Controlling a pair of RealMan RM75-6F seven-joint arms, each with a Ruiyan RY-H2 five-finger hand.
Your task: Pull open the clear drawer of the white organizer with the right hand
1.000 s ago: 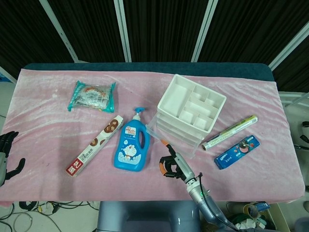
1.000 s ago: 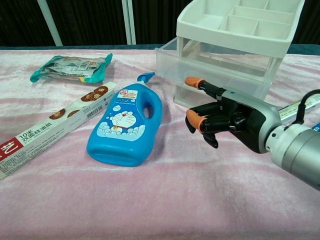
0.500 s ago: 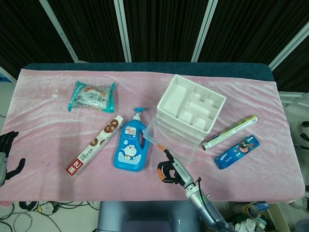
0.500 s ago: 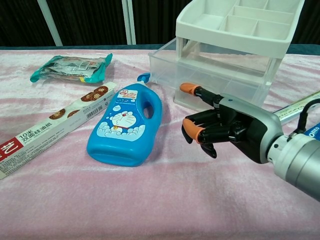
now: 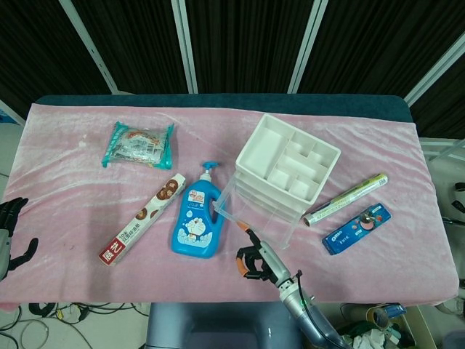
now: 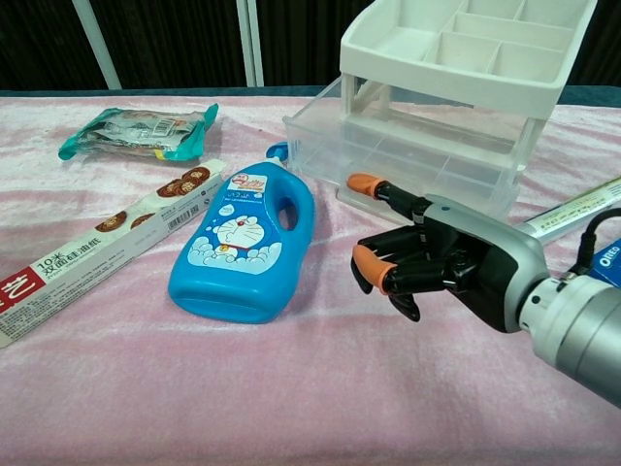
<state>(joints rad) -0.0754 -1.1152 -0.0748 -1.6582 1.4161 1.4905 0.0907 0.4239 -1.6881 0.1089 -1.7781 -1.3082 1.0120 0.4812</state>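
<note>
The white organizer (image 5: 288, 163) (image 6: 466, 49) stands right of centre on the pink cloth. Its upper clear drawer (image 5: 243, 207) (image 6: 388, 146) juts out toward me at an angle and looks empty. My right hand (image 5: 256, 260) (image 6: 427, 257) sits low in front of it. One orange-tipped finger (image 6: 364, 182) reaches up to the drawer's front lower edge, and the other fingers are curled in. My left hand (image 5: 9, 233) hangs off the table's left edge, holding nothing, fingers apart.
A blue Doraemon bottle (image 5: 196, 218) (image 6: 243, 243) lies just left of the drawer, its pump nearly at the drawer's corner. Further left lie a long baking paper box (image 5: 142, 218) and a snack bag (image 5: 139, 144). A foil roll (image 5: 345, 198) and a blue Oreo pack (image 5: 356, 227) lie right of the organizer.
The clear drawer has slid further out of the organizer toward me. My right hand has drawn back with it. The left hand has not moved.
</note>
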